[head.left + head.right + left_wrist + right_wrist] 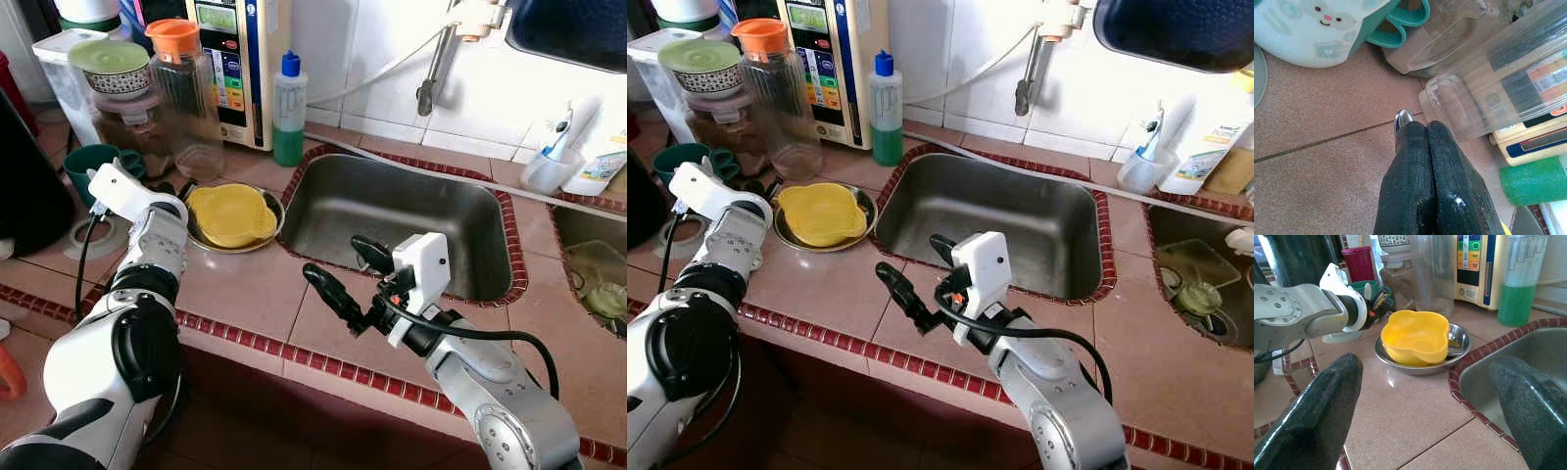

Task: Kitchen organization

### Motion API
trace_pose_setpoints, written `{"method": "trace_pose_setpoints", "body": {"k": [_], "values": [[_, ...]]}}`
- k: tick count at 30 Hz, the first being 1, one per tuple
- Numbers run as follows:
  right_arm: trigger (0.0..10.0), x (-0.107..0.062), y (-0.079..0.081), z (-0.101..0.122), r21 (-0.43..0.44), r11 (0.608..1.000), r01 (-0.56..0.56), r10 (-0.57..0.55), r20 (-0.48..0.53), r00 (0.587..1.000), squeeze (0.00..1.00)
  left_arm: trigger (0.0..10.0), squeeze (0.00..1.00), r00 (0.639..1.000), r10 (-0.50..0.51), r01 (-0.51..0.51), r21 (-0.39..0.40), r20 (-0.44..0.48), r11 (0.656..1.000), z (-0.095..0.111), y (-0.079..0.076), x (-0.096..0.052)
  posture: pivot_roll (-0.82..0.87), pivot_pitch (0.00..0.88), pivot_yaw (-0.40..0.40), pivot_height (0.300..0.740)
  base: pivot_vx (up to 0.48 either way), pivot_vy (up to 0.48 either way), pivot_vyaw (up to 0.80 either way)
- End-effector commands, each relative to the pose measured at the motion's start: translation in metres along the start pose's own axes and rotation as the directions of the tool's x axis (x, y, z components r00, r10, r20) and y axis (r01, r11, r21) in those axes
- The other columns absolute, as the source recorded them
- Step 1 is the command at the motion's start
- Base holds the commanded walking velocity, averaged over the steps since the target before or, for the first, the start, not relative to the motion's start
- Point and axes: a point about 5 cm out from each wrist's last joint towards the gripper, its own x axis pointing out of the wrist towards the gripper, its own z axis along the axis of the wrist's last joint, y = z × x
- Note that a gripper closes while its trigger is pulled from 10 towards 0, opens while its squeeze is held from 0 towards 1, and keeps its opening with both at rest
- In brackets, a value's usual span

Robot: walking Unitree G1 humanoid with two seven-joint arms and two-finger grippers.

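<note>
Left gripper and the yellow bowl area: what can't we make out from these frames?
- Left gripper: in the eye views its own wrist hides it; the wrist view shows the jaws pressed together on a shiny metal tip, item unidentifiable.
- Steel dish: the yellow bowl covers most of its inside.
- Tap: upper end cut by the frame's top edge.

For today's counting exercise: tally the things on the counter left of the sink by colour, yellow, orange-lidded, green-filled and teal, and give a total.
Yellow: 1, the bowl
Orange-lidded: 1, the clear jug
Green-filled: 1, the soap bottle
Teal: 1, the cup
Total: 4
</note>
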Motion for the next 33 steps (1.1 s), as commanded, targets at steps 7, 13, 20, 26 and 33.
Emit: {"method": "trace_pose_setpoints", "body": {"k": [7,13,20,26,33], "values": [[10.0,0.001,-0.002,0.004,-0.015,1.000,-0.003,0.003,0.013,1.000,0.95,4.9,0.00,0.996,-0.039,0.029,0.127,0.080,0.991,0.012,-0.008,0.000,0.05,0.000,-0.017,0.740,0.000,0.000,0.00],[10.0,0.001,-0.004,0.005,-0.018,1.000,0.001,0.000,0.016,1.000,0.95,10.0,0.00,0.985,-0.085,0.035,0.307,0.150,0.951,0.016,-0.013,-0.002,0.05,0.000,-0.016,0.740,0.000,0.000,0.00],[10.0,0.002,-0.006,0.006,-0.020,1.000,0.012,-0.011,0.027,1.000,0.95,10.0,0.00,0.959,-0.188,0.049,0.529,0.213,0.847,0.016,-0.014,-0.006,0.07,0.000,-0.021,0.740,0.000,0.000,0.00],[10.0,0.003,-0.005,0.009,-0.007,1.000,-0.008,0.008,0.033,0.999,0.92,10.0,1.00,0.945,-0.252,0.079,0.597,0.210,0.798,0.003,-0.009,-0.012,0.07,0.000,-0.025,0.740,0.000,0.000,0.00],[10.0,0.003,-0.007,0.009,-0.004,1.000,-0.003,0.004,0.036,0.999,0.92,10.0,1.00,0.880,-0.393,0.103,0.702,0.266,0.704,-0.002,-0.016,-0.028,0.08,0.000,-0.029,0.740,0.000,0.000,0.00]]}}
